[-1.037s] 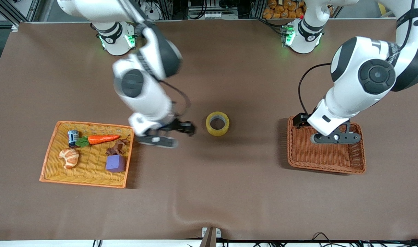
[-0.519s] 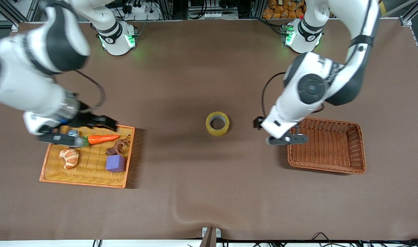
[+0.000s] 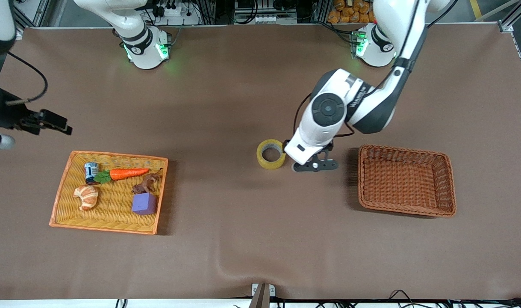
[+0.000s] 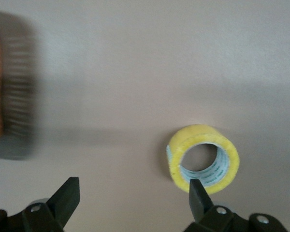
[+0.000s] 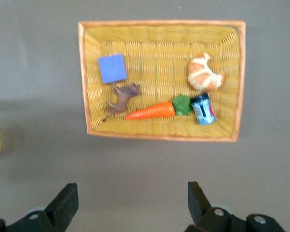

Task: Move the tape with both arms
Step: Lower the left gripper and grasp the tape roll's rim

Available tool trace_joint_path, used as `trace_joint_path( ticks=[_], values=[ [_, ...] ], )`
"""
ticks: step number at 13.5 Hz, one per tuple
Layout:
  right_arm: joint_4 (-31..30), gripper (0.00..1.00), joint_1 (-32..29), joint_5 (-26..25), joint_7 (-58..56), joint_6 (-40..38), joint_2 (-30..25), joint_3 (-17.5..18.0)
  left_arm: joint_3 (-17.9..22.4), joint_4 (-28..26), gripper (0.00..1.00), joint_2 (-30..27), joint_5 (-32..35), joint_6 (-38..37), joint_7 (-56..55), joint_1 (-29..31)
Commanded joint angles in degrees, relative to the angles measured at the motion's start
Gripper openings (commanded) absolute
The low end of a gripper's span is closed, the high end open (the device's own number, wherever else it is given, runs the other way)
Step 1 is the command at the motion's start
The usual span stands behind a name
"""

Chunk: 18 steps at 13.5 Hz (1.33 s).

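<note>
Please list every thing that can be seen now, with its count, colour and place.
tape: 1, yellowish, on the table middle, between the two baskets
yellow basket: 1, orange-rimmed, toward the right arm's end
carrot: 1, orange with green top, in the yellow basket
can: 1, blue and white, in it beside the carrot's leaves
croissant: 1, golden, in it
purple block: 1, in it
brown figure: 1, in it, beside the block
brown basket: 1, toward the left arm's end
left gripper: 1, black, open, beside the tape
right gripper: 1, black, open, above the table by the yellow basket
</note>
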Motion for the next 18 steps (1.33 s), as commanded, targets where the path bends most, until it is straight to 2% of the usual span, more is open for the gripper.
trace_joint_path(
  ticks=[1, 3, 5, 9, 14, 18],
  values=[
    [-1.95, 1.00, -2.06, -6.52, -5.37, -1.55, -3.31, 2.16, 0.88, 0.85, 1.00, 2.65, -0.11, 3.76, -4.05, -3.16],
    [-1.77, 1.00, -2.06, -7.26, -6.72, -2.16, -3.31, 0.94, 0.89, 1.11, 1.00, 4.67, 1.90, 4.99, -5.99, -4.75],
    [-1.59, 1.00, -1.97, -4.20, -6.72, -2.70, -3.92, -0.99, 0.71, 1.20, 1.00, 6.95, 3.76, 7.01, -6.88, -5.80],
    [-1.33, 1.00, -1.53, -3.74, -6.20, -3.05, -4.37, -1.00, 0.80, 0.94, 1.00, 8.81, 4.03, 9.92, -9.61, -7.49],
    [2.36, 1.00, -1.26, -3.65, -6.37, -3.13, -3.31, -0.74, 0.62, -4.06, 1.00, 8.54, 4.03, 15.27, -9.69, -7.48],
    [2.54, 1.00, -1.09, -2.86, -6.02, -2.78, -3.31, -0.74, 0.80, -8.03, 1.00, 8.54, 4.11, 17.39, -9.43, -7.39]
  ],
)
